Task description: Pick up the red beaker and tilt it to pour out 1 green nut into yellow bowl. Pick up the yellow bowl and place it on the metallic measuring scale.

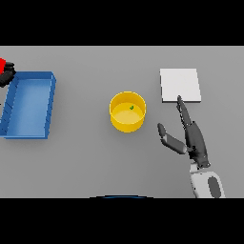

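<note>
Head view of the grey table (86, 162). The yellow bowl (127, 112) stands upright near the middle and serves as landmark; 1 green nut (131, 107) lies inside it, right of its centre. To the bowl's right and slightly farther back lies the metallic measuring scale (179, 85), a flat pale square plate, apart from the bowl. The right hand (190, 136) rests right of the bowl and nearer the robot, fingers straight and thumb spread toward the bowl, grasping nothing; its fingertips reach the scale's near edge. Far left of the bowl sits a blue rectangular tray (49, 102). Beyond the tray's far left corner, at the view's edge, the left hand (6, 76) is clenched around the red beaker (2, 64), which is only partly visible.
</note>
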Controlling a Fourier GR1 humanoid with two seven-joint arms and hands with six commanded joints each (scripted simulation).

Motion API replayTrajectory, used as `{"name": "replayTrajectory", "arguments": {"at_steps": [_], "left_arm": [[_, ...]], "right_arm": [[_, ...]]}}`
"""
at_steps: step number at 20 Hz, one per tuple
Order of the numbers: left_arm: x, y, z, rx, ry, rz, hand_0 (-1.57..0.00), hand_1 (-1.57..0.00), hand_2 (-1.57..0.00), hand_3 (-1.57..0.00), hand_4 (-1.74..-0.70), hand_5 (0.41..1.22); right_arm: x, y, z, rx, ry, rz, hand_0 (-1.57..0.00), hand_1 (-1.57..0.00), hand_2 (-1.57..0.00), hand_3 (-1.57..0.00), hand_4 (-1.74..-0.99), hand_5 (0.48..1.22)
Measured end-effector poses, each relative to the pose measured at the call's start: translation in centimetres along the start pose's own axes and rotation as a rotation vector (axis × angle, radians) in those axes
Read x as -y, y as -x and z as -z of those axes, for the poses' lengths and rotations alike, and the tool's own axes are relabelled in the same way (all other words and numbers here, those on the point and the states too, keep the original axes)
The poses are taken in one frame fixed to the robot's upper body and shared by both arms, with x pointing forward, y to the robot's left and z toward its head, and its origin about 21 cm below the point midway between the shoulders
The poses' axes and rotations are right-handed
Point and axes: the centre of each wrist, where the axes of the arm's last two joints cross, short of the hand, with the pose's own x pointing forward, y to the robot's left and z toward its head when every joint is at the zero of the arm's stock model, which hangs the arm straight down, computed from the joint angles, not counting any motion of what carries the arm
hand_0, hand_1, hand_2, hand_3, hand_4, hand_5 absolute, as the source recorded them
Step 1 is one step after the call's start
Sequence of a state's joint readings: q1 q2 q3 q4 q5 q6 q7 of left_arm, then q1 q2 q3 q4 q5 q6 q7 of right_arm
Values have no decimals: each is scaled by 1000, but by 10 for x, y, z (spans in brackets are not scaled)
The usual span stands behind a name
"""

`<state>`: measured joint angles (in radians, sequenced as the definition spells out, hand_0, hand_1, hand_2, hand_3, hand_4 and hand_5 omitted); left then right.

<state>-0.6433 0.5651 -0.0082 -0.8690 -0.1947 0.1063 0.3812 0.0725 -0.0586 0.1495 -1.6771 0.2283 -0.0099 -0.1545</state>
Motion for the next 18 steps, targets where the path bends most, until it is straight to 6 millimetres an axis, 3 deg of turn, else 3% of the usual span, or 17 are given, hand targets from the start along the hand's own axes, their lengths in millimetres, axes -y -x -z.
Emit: {"name": "replayTrajectory", "arguments": {"at_steps": [2, 4, 5, 7, 10, 13, 18], "left_arm": [[5, 7, -9, -30, -4, -4, -1571, -1571, -1571, -1571, -1741, 925], [3, 4, -16, -61, 0, -24, -1571, -1571, -1526, -1525, -1521, 818], [1, 7, -19, -58, 14, -20, -1469, -1344, -1276, -1318, -1369, 774], [-5, 2, -28, 10, 108, -1, -940, -860, -817, -843, -1126, 705], [-10, 3, -30, -6, 218, -5, -481, -440, -418, -431, -915, 651], [-9, 6, -32, -26, 238, 95, -246, -225, -213, -220, -828, 627], [-1, 4, -28, -5, 201, 149, -80, -73, -69, -72, -776, 631]], "right_arm": [[5, 2, 1, -23, 4, -2, 1, 1, 1, 1, -1157, 671], [2, -1, 1, -3, -6, 9, 1, 1, 1, 1, -1155, 670], [4, 0, -1, -5, -4, 13, 1, 1, 1, 1, -1153, 670], [3, 0, 2, -18, 6, 9, 1, 1, 1, 1, -1149, 670], [2, -1, 4, -16, 9, 11, 1, 1, 1, 1, -1155, 670], [0, 2, 0, -14, 2, 2, 1, 1, 1, 1, -1156, 665], [1, -2, 2, -11, 11, -35, 1, 1, 1, 1, -1144, 644]]}}
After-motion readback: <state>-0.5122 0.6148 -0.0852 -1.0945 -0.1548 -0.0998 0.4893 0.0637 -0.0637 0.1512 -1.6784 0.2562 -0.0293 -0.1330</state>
